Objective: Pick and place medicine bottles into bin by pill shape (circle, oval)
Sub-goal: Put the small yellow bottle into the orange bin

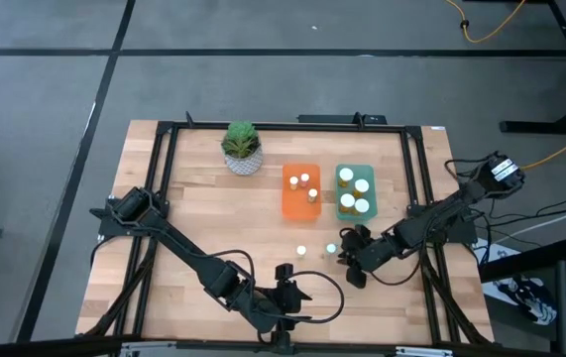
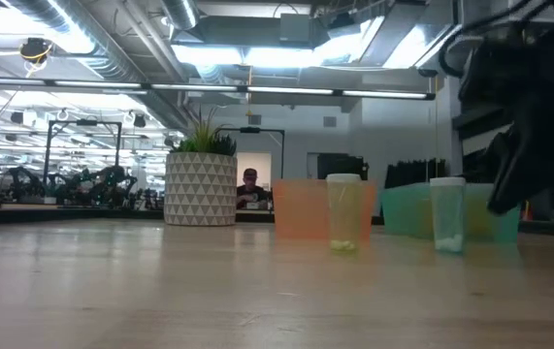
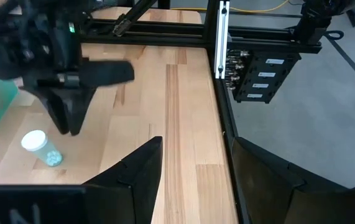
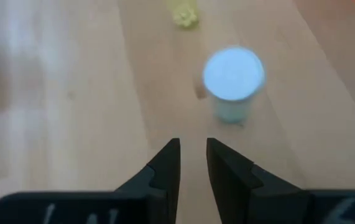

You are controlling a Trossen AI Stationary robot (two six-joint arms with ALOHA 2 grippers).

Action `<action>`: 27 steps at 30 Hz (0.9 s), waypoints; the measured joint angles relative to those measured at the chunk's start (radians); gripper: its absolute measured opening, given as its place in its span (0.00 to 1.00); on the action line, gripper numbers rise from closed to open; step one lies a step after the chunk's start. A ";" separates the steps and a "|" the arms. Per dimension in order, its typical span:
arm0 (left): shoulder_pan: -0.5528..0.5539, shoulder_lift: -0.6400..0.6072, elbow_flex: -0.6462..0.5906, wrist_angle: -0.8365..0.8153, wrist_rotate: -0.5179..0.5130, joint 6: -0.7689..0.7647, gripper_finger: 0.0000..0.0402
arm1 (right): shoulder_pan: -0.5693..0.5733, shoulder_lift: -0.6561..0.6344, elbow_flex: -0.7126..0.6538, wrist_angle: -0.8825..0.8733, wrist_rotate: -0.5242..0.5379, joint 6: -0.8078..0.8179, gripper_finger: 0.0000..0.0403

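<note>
Two loose medicine bottles stand upright on their bases on the wood table: one with yellow pills and one with pale pills. My right gripper hovers just to the right of the pale-pill bottle, fingers nearly together and holding nothing. It touches no bottle. An orange tray and a teal tray each hold several white-capped bottles. My left gripper waits open and empty near the table's front edge.
A green plant in a white pot stands at the far left of the trays. A black frame runs around the table top. Bare wood lies left of the loose bottles and in front of the trays.
</note>
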 joint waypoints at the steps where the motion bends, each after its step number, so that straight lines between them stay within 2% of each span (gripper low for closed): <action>1: 0.000 0.000 0.000 0.000 0.000 0.000 0.47 | 0.000 -0.015 0.012 -0.021 -0.015 0.014 0.20; 10: 0.001 0.000 0.000 -0.004 0.000 0.000 0.47 | 0.003 -0.206 0.172 -0.308 -0.038 0.012 0.20; 14: 0.001 0.000 0.000 -0.009 0.000 0.000 0.47 | 0.003 -0.288 0.256 -0.354 -0.069 -0.026 0.20; 19: 0.003 0.000 0.000 -0.012 0.000 0.000 0.47 | 0.003 -0.352 0.333 -0.337 -0.092 -0.164 0.20; 21: 0.007 0.000 0.000 -0.012 0.000 0.000 0.47 | 0.003 -0.369 0.345 -0.338 -0.109 -0.269 0.20; 24: 0.008 0.000 0.000 -0.010 -0.001 0.000 0.47 | 0.002 -0.407 0.331 -0.317 -0.117 -0.431 0.20; 27: 0.008 0.000 0.000 -0.008 -0.002 0.000 0.47 | -0.012 -0.479 0.255 -0.251 -0.137 -0.510 0.20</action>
